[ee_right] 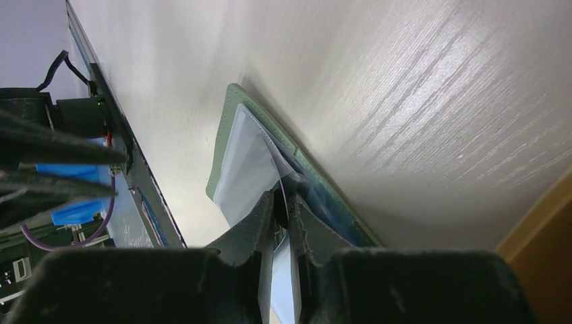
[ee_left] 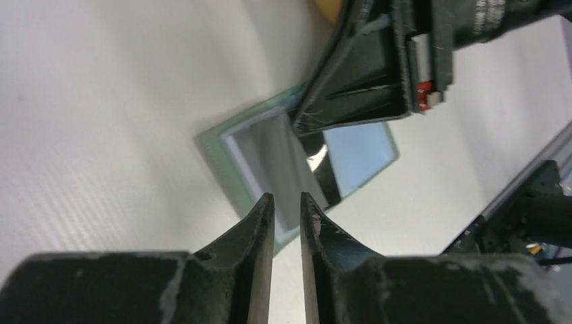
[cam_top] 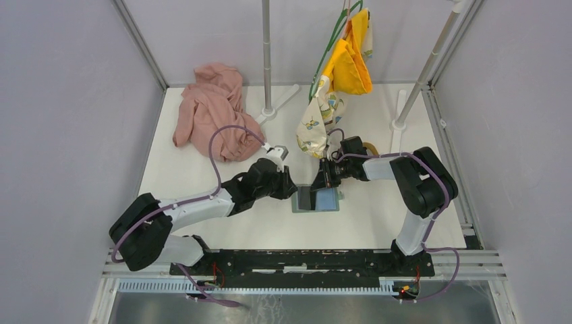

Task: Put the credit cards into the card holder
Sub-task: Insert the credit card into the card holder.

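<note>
Two end effectors of mine meet at the card holder (cam_top: 315,200), which lies open and flat on the worktop (cam_top: 378,223). My right end effector (ee_right: 282,197) is at the holder's far edge. Its fingers stand a sliver apart, with what looks like the edge of a clear pocket running between them and on over the holder's inner face. Whether the pads actually press the pocket I cannot tell. My left end effector (ee_left: 287,200) hovers at the holder's left edge, narrowly open with nothing in it.

I judge a credit card light, stiff and slick. It will not flex to find a slot, and it could skate out of a loose pinch or twist if held by a corner. The best hold is across its trailing short edge, faces flat to the pads. The holder looks soft and light, so it may slide or fold unless its free edge is pinned.
</note>
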